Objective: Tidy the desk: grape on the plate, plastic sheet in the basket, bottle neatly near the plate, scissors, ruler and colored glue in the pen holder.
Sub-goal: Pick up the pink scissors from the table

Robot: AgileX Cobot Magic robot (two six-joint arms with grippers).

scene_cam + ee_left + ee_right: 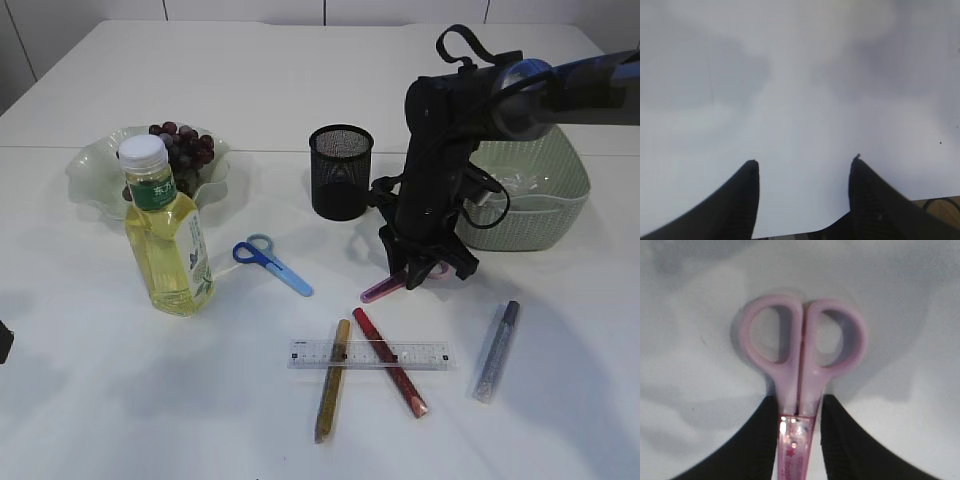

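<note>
The right arm (560, 95) is matte black, with a shiny blue-grey round joint near the wrist. A black cable makes a loop above it, and another loop hangs at 3 o'clock of the wrist block. The right gripper (420, 272) has black curved fingers (755, 450) with fine ribs (the left gripper (804, 165) has the same).

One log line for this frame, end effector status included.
right end effector: clamping pink-handled plastic scissors | left end effector: open, empty | black wire-mesh pen holder: awaiting scissors

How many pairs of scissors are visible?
2: the blue scissors lie on the desk between bottle and pen holder; the pink scissors sit between the right claw fingers.
</note>
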